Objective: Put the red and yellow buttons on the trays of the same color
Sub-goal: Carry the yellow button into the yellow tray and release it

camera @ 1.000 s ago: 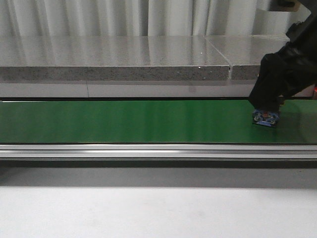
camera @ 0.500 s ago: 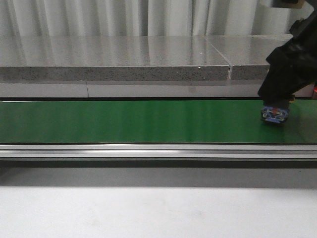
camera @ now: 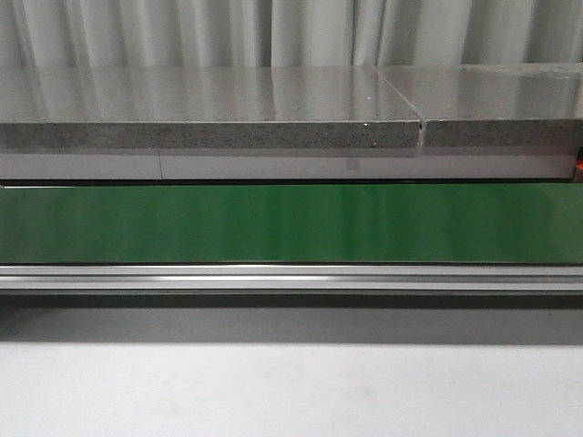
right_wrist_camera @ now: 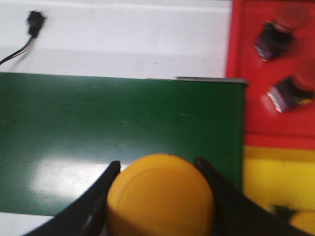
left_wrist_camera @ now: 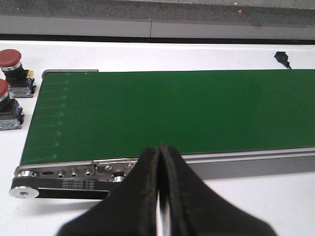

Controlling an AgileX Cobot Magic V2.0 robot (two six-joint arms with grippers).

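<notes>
My right gripper point(right_wrist_camera: 157, 169) is shut on a yellow button point(right_wrist_camera: 160, 195), held above the end of the green belt point(right_wrist_camera: 98, 132). Beside that belt end lie a red tray point(right_wrist_camera: 256, 73) with two red buttons point(right_wrist_camera: 278, 34) point(right_wrist_camera: 295, 86) tipped on it and a yellow tray point(right_wrist_camera: 270, 182) where another yellow button point(right_wrist_camera: 302, 219) peeks in at the corner. My left gripper point(left_wrist_camera: 160, 150) is shut and empty, near the other belt end. Two red buttons point(left_wrist_camera: 12, 61) point(left_wrist_camera: 5, 105) stand on the white table beside that end. Neither arm shows in the front view.
The green conveyor belt point(camera: 291, 223) runs across the front view, with a metal rail point(camera: 291, 276) before it and a grey stone shelf point(camera: 209, 105) behind. A small black sensor with a cable point(right_wrist_camera: 34, 22) lies on the white table beyond the belt.
The right arm, carrying a button over the belt's right end, has moved right and out of the front view. The belt is now bare there.
</notes>
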